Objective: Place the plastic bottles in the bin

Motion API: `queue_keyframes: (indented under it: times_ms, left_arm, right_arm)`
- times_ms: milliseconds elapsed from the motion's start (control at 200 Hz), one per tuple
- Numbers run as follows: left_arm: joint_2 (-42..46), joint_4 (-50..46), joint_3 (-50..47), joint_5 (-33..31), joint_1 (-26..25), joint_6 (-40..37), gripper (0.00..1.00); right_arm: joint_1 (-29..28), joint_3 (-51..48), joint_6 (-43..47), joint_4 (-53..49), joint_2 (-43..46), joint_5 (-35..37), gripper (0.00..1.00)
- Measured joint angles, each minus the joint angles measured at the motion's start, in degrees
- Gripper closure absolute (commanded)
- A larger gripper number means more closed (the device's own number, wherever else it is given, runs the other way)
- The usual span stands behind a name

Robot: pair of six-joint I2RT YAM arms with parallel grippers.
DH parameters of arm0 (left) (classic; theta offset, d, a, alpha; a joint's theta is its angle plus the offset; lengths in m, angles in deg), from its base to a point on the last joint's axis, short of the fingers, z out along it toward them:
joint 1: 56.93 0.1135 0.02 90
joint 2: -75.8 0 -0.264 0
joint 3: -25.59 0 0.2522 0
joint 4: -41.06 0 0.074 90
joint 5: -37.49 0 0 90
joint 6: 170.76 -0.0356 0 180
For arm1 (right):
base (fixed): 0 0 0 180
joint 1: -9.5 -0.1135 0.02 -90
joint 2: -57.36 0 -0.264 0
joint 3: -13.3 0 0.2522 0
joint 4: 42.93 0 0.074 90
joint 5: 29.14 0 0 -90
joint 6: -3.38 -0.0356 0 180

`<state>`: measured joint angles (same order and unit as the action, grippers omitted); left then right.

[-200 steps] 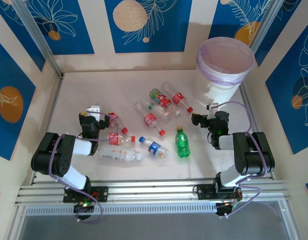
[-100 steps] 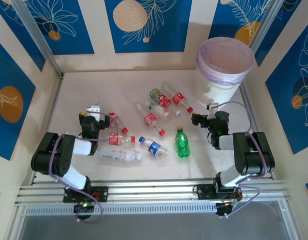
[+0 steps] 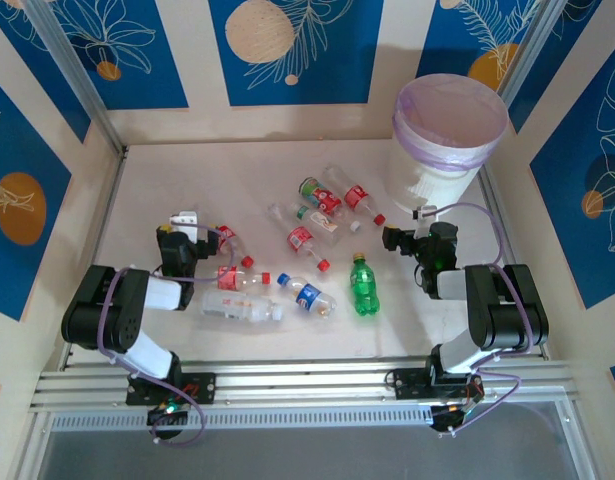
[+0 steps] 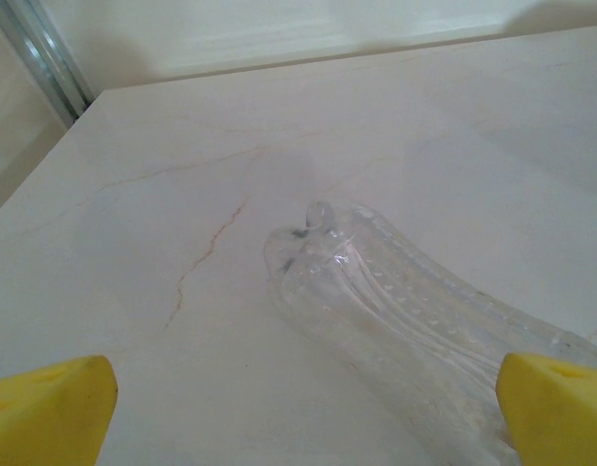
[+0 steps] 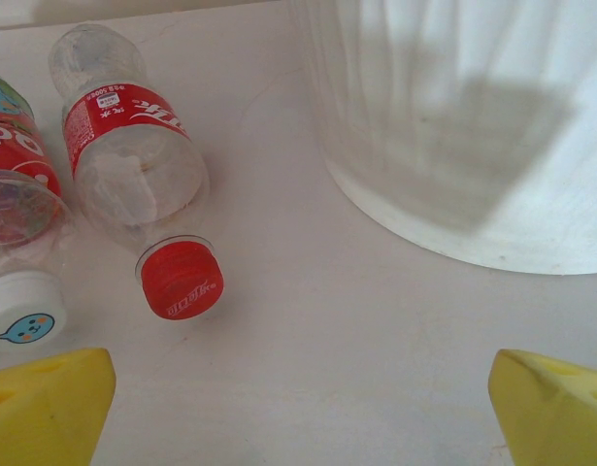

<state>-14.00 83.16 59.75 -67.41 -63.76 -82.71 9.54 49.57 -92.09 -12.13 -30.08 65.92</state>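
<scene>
The plastic bottles (image 3: 305, 240) lie on their sides across the middle of the bench (image 3: 147, 180). All that I can count are outside the bin (image 3: 437, 185), which stands in the far right corner.

The left end effector (image 3: 192, 232) has its jaws spread wide and holds nothing. A clear bottle (image 4: 405, 330) lies ahead of it, off-centre toward the right finger. The right end effector (image 3: 397, 238) is equally wide and empty, with a red-capped bottle (image 5: 133, 155) ahead on its left and the bin wall ahead on its right.

The step in hand looks like a first pick. To do it well, I would shift the left arm until the bottle sits midway between the fingers. Then I would close across the ribbed body, not the tapering end, since thin plastic may squirm out.

The top view gives the whole spread and the tall rim to clear. The wrist views give the offset, and the cap pointing back at the right arm
</scene>
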Motion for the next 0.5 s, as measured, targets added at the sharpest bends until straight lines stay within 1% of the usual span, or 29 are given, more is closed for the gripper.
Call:
queue_keyframes:
  times_ms: [185, 235, 285, 390, 500]
  left_arm:
    - [0.04, -0.26, 0.0, 0.81, 0.42, 0.11, 0.0]
    - [1.09, -1.73, 0.0, 0.79, 0.46, 0.11, 0.0]
    - [3.63, -5.25, 0.13, 0.76, 0.46, 0.09, 0.0]
    - [13.27, -14.62, 1.68, -0.28, 0.46, 0.98, 0.0]
    - [21.64, -27.3, 8.79, -1.2, 0.46, 4.63, 0.0]
  right_arm:
    - [0.0, 0.0, -0.15, -0.04, 0.02, 0.04, 0.01]
    - [-0.02, 0.5, -0.15, -2.23, 0.92, 0.07, 0.01]
    - [-0.02, 1.79, -0.37, -6.67, 3.06, 0.22, 0.01]
    - [-0.39, 5.42, -1.14, -15.32, 10.64, 1.68, 0.01]
    - [-2.73, 8.48, -2.14, -23.58, 18.08, 5.18, 0.01]
